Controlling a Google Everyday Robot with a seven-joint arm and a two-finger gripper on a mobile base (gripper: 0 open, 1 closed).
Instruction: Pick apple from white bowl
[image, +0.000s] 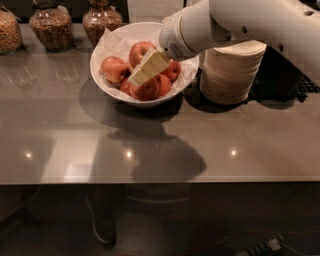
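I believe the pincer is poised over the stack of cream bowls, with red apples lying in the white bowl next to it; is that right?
Not quite. The camera view shows the pincer over the red apples in the white bowl, not over the stack of cream bowls, which stands next to that bowl.

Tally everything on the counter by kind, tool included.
apples: 6 in view, perhaps more hidden under the tool, which hangs low over them
white bowl: 1
glass jars: 3
stack of cream bowls: 1
tool: 1
Total: 12
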